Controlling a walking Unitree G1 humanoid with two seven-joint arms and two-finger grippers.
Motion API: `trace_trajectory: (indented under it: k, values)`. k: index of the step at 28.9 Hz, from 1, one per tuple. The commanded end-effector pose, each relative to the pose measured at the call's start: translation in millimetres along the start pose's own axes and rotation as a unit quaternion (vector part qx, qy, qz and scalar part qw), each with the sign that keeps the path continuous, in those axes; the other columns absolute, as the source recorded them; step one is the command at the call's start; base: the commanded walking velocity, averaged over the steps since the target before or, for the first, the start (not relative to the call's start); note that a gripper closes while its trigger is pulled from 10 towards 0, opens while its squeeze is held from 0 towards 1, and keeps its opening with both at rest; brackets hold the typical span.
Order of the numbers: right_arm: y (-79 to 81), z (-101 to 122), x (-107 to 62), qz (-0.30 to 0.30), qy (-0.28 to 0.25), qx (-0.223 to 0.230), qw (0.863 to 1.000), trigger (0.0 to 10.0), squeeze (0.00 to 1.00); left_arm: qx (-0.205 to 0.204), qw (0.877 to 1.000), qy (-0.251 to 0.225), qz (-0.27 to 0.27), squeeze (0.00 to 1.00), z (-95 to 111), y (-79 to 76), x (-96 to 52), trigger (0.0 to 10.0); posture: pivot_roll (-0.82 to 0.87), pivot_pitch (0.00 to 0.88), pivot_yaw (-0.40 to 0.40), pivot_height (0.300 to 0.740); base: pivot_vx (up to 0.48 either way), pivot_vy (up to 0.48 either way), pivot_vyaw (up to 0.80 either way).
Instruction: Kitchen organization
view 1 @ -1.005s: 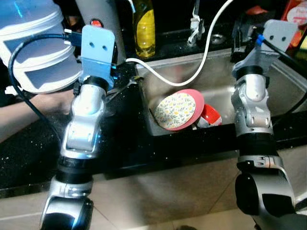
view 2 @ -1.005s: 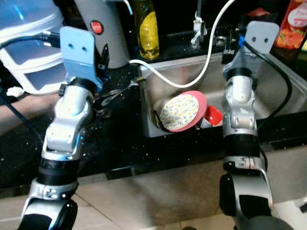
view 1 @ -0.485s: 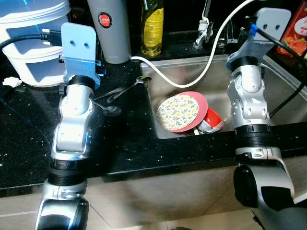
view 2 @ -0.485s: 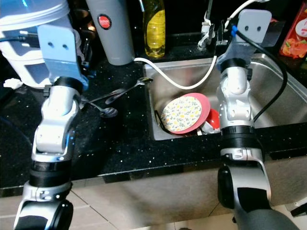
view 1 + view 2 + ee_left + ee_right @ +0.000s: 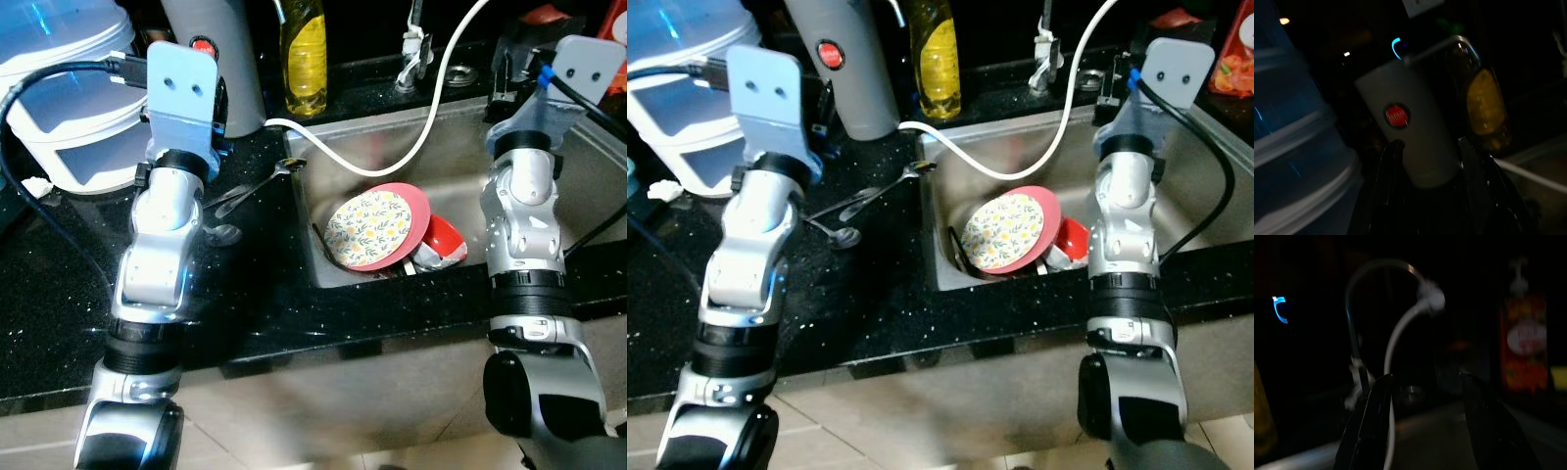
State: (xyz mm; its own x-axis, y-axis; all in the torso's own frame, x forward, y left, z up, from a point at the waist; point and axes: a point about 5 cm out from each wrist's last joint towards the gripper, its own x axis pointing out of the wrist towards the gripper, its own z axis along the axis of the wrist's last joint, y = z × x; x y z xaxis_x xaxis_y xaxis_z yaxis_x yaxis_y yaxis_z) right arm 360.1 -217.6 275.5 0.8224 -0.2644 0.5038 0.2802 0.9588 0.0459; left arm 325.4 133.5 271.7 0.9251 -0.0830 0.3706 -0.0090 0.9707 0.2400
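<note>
A black speckled bench (image 5: pixel 59 294) runs along a steel sink (image 5: pixel 460 137). At the back of the bench stand a tall grey flask with a red badge (image 5: pixel 844 69), a yellow bottle of dish soap (image 5: pixel 305 54) and, to the left, a stack of clear plastic tubs (image 5: pixel 59 108). A white hose (image 5: pixel 392 162) curls from the tap (image 5: pixel 1046 44) down over the sink's left rim. Behind the sink on the right stands a red-labelled bottle (image 5: pixel 1522 345).

Two spoons (image 5: pixel 847 211) lie on the bench just beside the sink's left edge, one with its bowl near the rim, the other closer to the left arm.

In the sink, a pink-rimmed plate with a yellow floral face (image 5: pixel 377 225) leans tilted against the near left corner, and a red bowl (image 5: pixel 446 240) lies tipped just beside it, touching it.

The left claw (image 5: pixel 1427 166) hangs above the bench, its fingers spread and pointing at the grey flask, holding nothing. The right claw (image 5: pixel 1422 411) hovers over the sink, its fingers also spread and empty, facing the tap and hose.
</note>
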Motion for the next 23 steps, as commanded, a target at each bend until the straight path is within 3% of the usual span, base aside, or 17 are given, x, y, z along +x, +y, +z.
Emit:
trace_trajectory:
  k: [1, 4, 6, 10, 16, 19, 23]
  values:
    - [4.9, 7.2, 5.9, 0.003, -0.007, 0.010, 1.000, 10.0, 0.00, 0.004, 1.000, -0.002, 0.014, 0.00, 0.3, 6.1, 0.3, 10.0, 0.04, 0.000, 0.111, 0.740, 0.000, 0.000, 0.00]
    - [7.0, 10.5, 10.5, 0.009, -0.010, 0.011, 1.000, 10.0, 0.00, 0.005, 1.000, -0.003, 0.021, 0.00, 0.8, 8.6, 1.2, 10.0, 0.05, 0.000, 0.099, 0.740, 0.000, 0.000, 0.00]
    - [17.7, 13.9, 17.5, 0.030, -0.012, 0.012, 0.999, 10.0, 0.00, 0.013, 0.999, -0.002, 0.039, 0.00, -0.1, 16.1, -0.4, 10.0, 0.07, 0.000, 0.064, 0.740, 0.000, 0.000, 0.00]
    - [24.1, 5.5, 14.1, 0.042, 0.005, 0.020, 0.999, 10.0, 0.00, 0.013, 0.998, 0.012, 0.061, 0.00, -7.5, 20.0, -12.1, 10.0, 0.09, 0.000, 0.029, 0.740, 0.000, 0.000, 0.00]
    - [33.1, 16.1, 25.6, 0.067, -0.001, 0.019, 0.998, 10.0, 0.00, 0.014, 0.996, -0.010, 0.092, 0.00, 1.7, 27.4, -7.9, 10.0, 0.09, 0.000, -0.067, 0.740, 0.000, 0.000, 0.00]
    - [35.4, 15.8, 26.7, 0.076, 0.001, 0.015, 0.997, 10.0, 0.00, 0.014, 0.995, -0.012, 0.101, 0.00, 0.4, 28.6, -8.4, 10.0, 0.09, 0.000, -0.069, 0.740, 0.000, 0.000, 0.00]
    - [32.4, 20.7, 29.1, 0.069, -0.010, 0.015, 0.997, 10.0, 0.00, 0.001, 0.996, -0.005, 0.093, 0.00, 0.1, 23.9, -9.9, 10.0, 0.08, 0.000, -0.012, 0.740, 0.000, 0.000, 0.00]
